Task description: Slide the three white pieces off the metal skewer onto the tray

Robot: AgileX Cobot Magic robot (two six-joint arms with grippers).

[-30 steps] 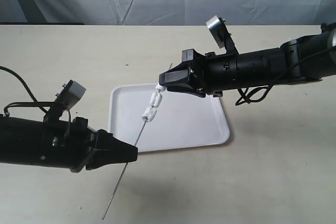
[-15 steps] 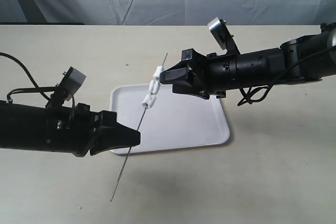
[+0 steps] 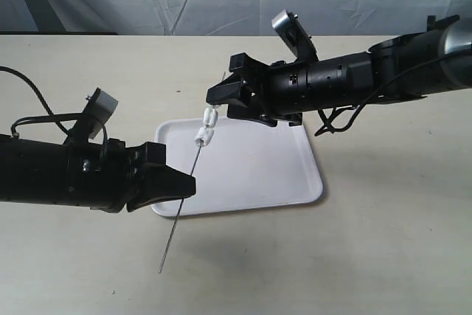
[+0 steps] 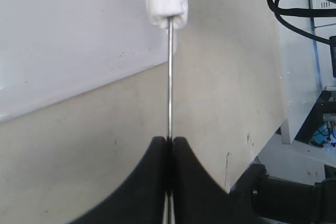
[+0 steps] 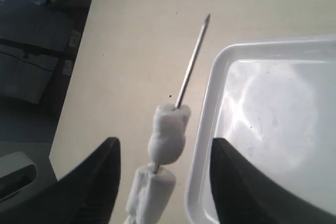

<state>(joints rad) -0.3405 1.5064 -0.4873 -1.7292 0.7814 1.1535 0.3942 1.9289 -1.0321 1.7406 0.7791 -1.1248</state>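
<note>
Black jaws of my left gripper [image 4: 169, 148] are clamped on the skewer [image 4: 169, 77]. My right gripper [image 5: 164, 153] straddles the pieces [image 3: 206, 126], jaws apart, perhaps just off the tray [image 3: 251, 175] rim. Stripping comes next: close gently, then pull tipward over the tray.

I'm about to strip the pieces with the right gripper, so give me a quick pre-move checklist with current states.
1. Left gripper shut on the metal skewer: ok.
2. Right gripper open, straddling the white pieces: ok.
3. Skewer tip bare beyond the pieces: ok.
4. Pieces directly above the tray: cannot tell; they sit near its rim.
</note>
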